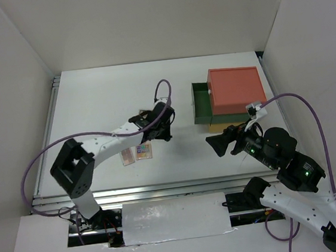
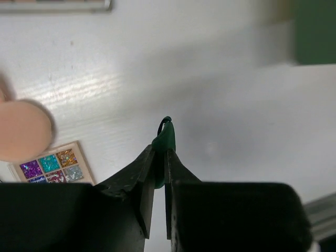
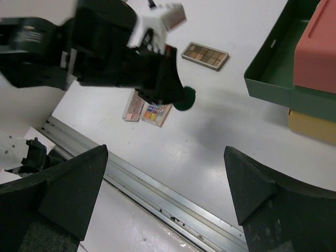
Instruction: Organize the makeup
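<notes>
Overhead view of a white table [image 1: 93, 104] with two robot arms. The left gripper [image 2: 160, 155] has its fingers pressed together, pinching the dark green disc [image 2: 167, 134] by its rim. The disc stands on edge between them, near the middle of the table and apparently lifted clear of the surface. Held by its thin edge like this, it seems ready to be carried to storage.

At about 2 o'clock from the left gripper sits the drawer box [image 1: 235, 87], with a red tier on top, green in the middle and yellow at the bottom. Its green drawer [image 3: 273, 71] is pulled out toward the left arm, probably to receive the makeup. No makeup can be seen inside it.

The right gripper [image 1: 214, 146] hovers at about 4 o'clock from the left one. Its fingers are spread wide, hold nothing and point toward the table's middle, as if waiting.

The makeup in view, counted:
- One dark green disc, in the left gripper.
- Two long palettes. One long eyeshadow palette [image 3: 205, 55] lies at about 10 o'clock from the left gripper. The second long eyeshadow palette [image 3: 133, 107] lies at about 7 o'clock.
- One square multicoloured palette [image 3: 157, 114], touching or just beside that second long one.
- One peach compact [image 2: 21, 131] that is clearly seen, just beside the square palette. I cannot tell whether there is a second.
- No green tubes are in view.
</notes>
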`<state>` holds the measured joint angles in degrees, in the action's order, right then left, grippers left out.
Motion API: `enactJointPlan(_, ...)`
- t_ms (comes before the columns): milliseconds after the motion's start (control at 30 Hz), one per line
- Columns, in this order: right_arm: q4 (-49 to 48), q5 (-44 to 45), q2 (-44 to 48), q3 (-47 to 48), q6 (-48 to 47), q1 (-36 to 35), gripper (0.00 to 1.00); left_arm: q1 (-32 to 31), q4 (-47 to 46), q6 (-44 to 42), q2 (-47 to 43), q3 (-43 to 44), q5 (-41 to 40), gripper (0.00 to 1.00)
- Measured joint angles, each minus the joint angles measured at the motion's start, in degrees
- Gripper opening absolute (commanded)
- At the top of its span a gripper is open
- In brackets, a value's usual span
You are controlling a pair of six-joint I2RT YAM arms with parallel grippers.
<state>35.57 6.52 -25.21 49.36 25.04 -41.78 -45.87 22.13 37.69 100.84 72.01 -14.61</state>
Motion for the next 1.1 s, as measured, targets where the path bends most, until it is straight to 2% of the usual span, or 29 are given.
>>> enactJointPlan(100, 0.00, 0.09, 0.00, 0.28, 0.00, 0.00, 1.00, -0.20, -1.01, -0.22, -5.44, 2.91, 0.22, 0.25)
enactJointPlan(233, 0.07, 0.15, 0.00, 1.18, 0.00, 0.00, 1.00, -0.20, -6.34, -1.60, -5.49, 12.46, 1.42, 0.25)
enactJointPlan(500, 0.22, 0.42, 0.13, 3.91, -0.02, 0.02, 1.00, -0.13, -11.50, -1.88, 6.08, 28.89, 4.26, 0.28)
enactJointPlan(733, 0.98, 1.20, 1.73, 4.02, -0.02, 0.00, 1.00, -0.11, -11.76, -1.53, 13.09, 31.41, 7.08, 0.38)
enactJointPlan(767, 1.05, 1.29, 1.92, 4.02, -0.02, 0.00, 1.00, -0.11, -11.82, -1.53, 13.68, 31.74, 7.32, 0.40)
enactJointPlan(867, 1.09, 1.62, 2.34, 4.02, -0.02, 0.00, 1.00, -0.07, -11.87, -1.49, 14.60, 31.89, 8.41, 0.56)
enactJointPlan(900, 1.14, 1.66, 2.40, 4.02, -0.02, 0.02, 1.00, -0.02, -11.82, -1.53, 14.78, 31.95, 8.79, 0.67)
enactJointPlan(1000, 1.25, 1.66, 2.47, 4.02, -0.02, 0.00, 1.00, -0.02, -11.69, -1.29, 16.11, 34.16, 9.31, 0.77)
enactJointPlan(1100, 1.27, 1.68, 2.56, 4.02, -0.02, 0.00, 1.00, 0.00, -11.89, -1.18, 16.98, 35.12, 9.38, 0.79)
